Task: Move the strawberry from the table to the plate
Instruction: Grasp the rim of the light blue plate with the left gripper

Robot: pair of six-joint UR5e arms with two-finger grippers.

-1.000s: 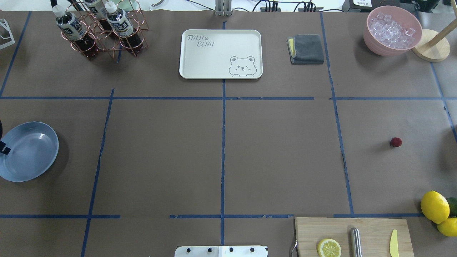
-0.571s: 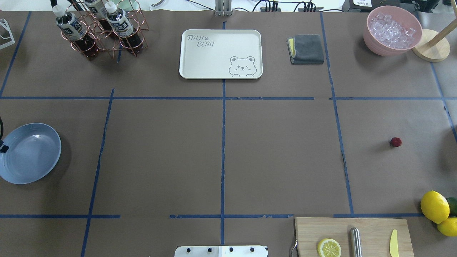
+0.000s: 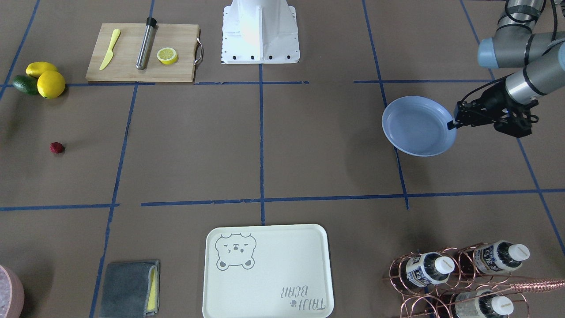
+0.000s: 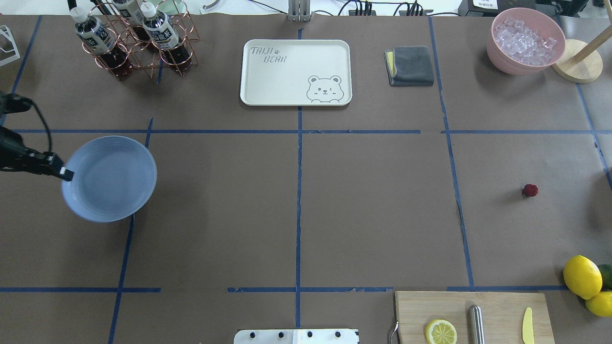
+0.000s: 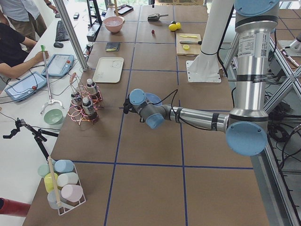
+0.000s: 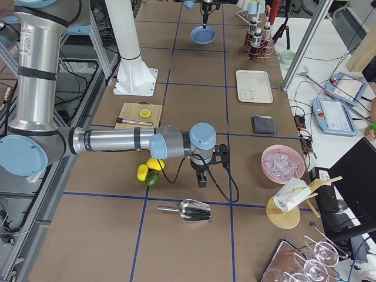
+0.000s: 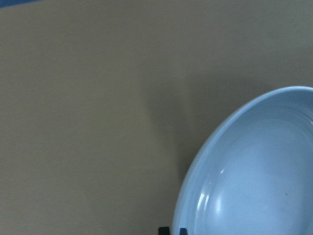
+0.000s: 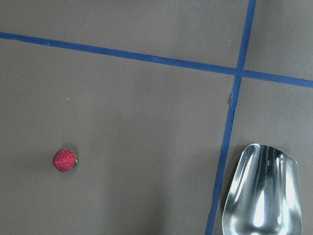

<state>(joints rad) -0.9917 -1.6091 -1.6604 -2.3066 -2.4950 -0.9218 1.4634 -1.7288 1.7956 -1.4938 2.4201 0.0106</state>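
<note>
On the robot's right half of the surface (image 4: 373, 200), the strawberry (image 4: 530, 190) lies alone on bare brown paper, inside a blue-taped square, beyond the two lemons (image 4: 582, 276) and the cutting board (image 4: 473, 315) in the overhead view. Right wrist view: berry on its side at lower left, a metal scoop (image 8: 261, 188) at lower right, apart from it, with a tape line between them.

Plate (image 4: 114, 181): far left half, well apart from the strawberry. The left fingers (image 4: 67, 174) are clamped on its rim at the side toward the table's left end. In the front view the plate throws a shadow along its lower edge; it looks held clear of the paper, tilt slight. Left wrist view confirms it: rim and glossy blue inside at lower right, dark shadow beside it. Nothing is in the plate.

Right fingers (image 6: 201, 179): seen best from the right-end camera, pointing down over the surface near the lemons and scoop. They are spread. The strawberry is not visible in that view.

Cream bear tray (image 4: 295, 71) sits at the far centre.
</note>
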